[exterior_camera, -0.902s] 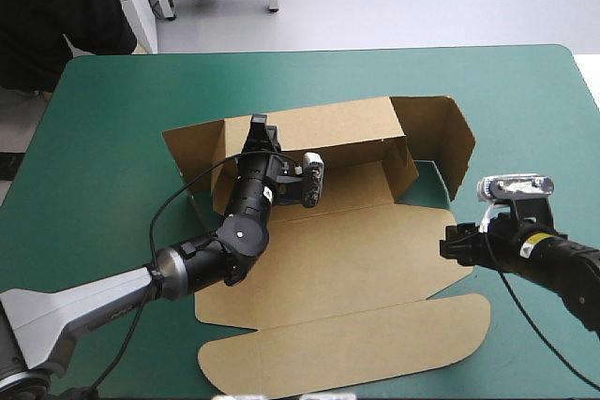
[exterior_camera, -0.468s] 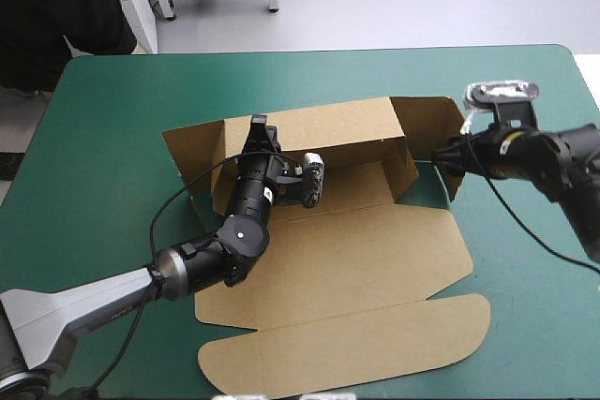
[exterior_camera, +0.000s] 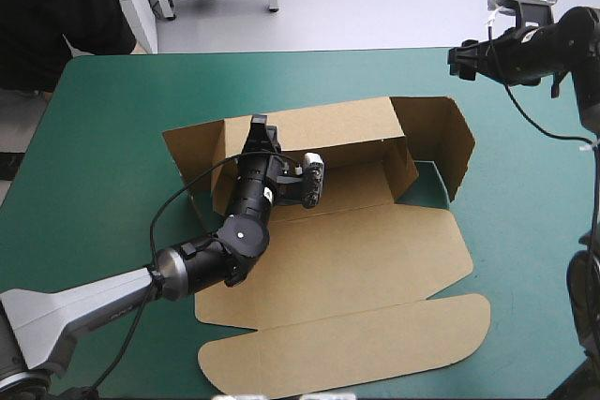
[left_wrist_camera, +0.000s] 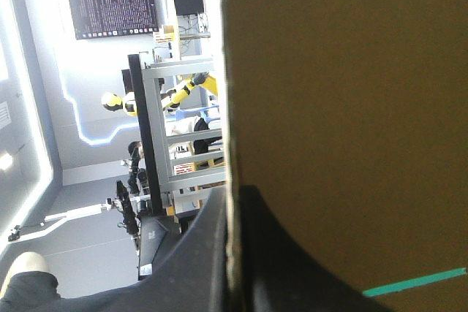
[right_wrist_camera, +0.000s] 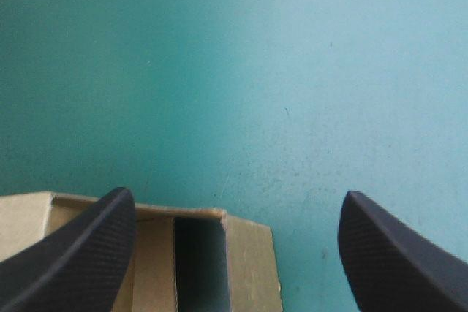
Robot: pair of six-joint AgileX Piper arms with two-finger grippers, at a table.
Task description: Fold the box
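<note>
The left gripper [exterior_camera: 259, 130] was clamped on the upright rear wall of the brown cut-board box [exterior_camera: 356, 259]. The wall's edge ran between its black fingers [left_wrist_camera: 205, 253], which were all but together. Behind that gripper, under its arm, the box's base and rounded lid lay flat on the teal-green table cover [exterior_camera: 112, 119]. The right gripper [exterior_camera: 457, 58] hovered with its fingers [right_wrist_camera: 80, 253] wide apart, gripping nothing. One standing corner of the box lay beneath it, with bare cover ahead.
</note>
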